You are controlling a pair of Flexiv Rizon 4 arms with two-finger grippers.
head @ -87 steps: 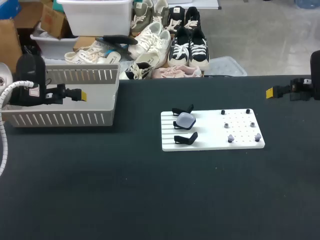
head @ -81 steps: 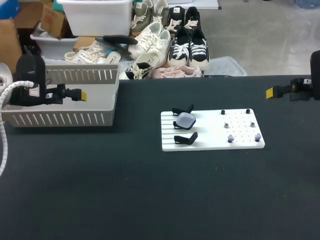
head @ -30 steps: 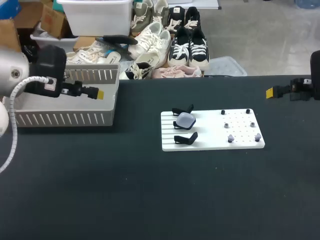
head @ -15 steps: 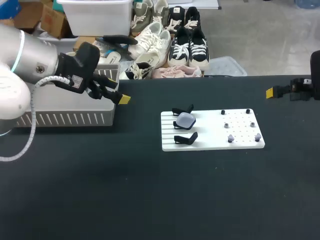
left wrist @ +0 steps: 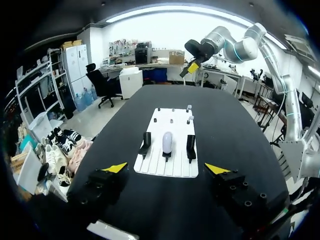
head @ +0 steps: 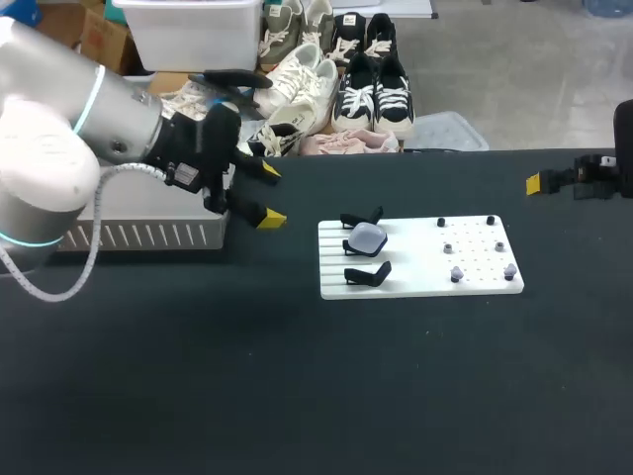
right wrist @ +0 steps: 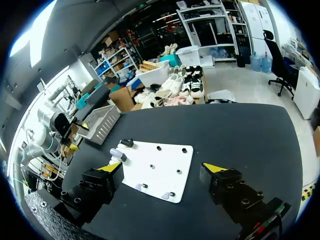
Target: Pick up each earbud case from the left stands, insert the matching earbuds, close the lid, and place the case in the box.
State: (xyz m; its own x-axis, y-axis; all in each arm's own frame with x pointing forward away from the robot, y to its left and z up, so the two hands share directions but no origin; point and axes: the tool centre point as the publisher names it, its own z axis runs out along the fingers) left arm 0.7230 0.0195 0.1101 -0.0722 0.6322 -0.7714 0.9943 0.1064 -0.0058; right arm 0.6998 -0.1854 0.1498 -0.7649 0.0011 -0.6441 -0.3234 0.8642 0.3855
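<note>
A pale lavender earbud case (head: 367, 237) sits on the middle of three black stands at the left end of a white board (head: 415, 282). The outer stands (head: 361, 217) (head: 366, 274) hold nothing. Small earbuds (head: 456, 274) rest on pegs at the board's right end. My left gripper (head: 269, 195) hangs open just left of the board, pointing at it. Ahead of those fingers in the left wrist view (left wrist: 166, 168) lies the case (left wrist: 167, 142). At the far right my right gripper (head: 535, 182) is open and empty; its own view (right wrist: 161, 167) looks over the board (right wrist: 165, 157) and case (right wrist: 117, 153).
A grey slatted basket (head: 129, 236) stands at the back left, partly hidden by my left arm. Its side also shows in the right wrist view as the basket (right wrist: 99, 122) beyond the board. Dark tabletop (head: 316, 396) stretches in front of the board.
My left arm has swung right from above the basket to just left of the board, turning its fingers toward the stands. The right arm, board and case have not moved.
</note>
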